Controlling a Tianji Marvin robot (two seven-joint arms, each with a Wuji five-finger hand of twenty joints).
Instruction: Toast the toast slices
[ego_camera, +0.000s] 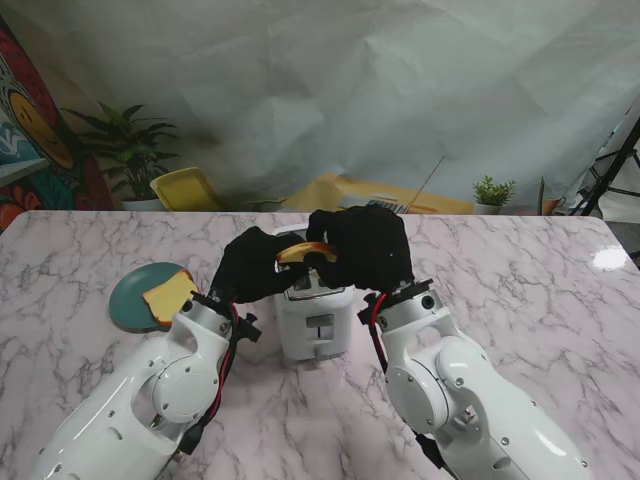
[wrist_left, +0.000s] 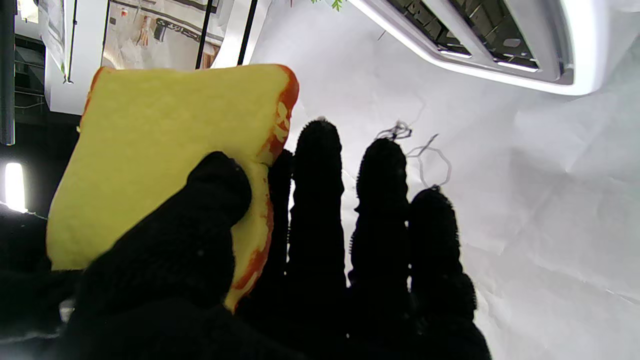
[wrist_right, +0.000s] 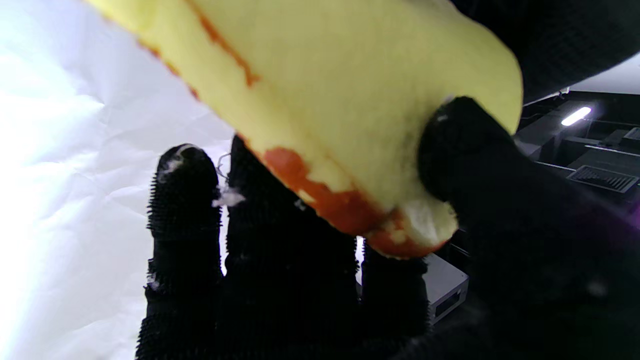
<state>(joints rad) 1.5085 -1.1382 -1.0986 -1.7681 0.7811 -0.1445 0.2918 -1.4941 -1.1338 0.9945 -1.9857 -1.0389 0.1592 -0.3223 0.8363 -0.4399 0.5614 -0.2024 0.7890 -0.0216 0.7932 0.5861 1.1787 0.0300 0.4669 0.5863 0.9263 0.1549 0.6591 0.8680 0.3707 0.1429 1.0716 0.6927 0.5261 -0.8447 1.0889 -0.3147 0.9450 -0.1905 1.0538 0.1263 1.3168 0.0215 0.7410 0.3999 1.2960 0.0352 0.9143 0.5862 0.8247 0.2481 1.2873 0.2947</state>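
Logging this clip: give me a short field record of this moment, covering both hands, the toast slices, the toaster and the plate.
left hand: shut on the raised slice, thumb on its face
right hand: shut on the same slice
raised slice: held over the toaster, not yet in a slot
toaster: white, between the arms, two empty slots seen from the left wrist
plate: teal, on the left
second slice: lying on the plate

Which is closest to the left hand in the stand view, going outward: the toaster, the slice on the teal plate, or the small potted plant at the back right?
1. Toaster: under the fingers of the left hand.
2. Slice on the teal plate: to its left.
3. Small potted plant: far back right.
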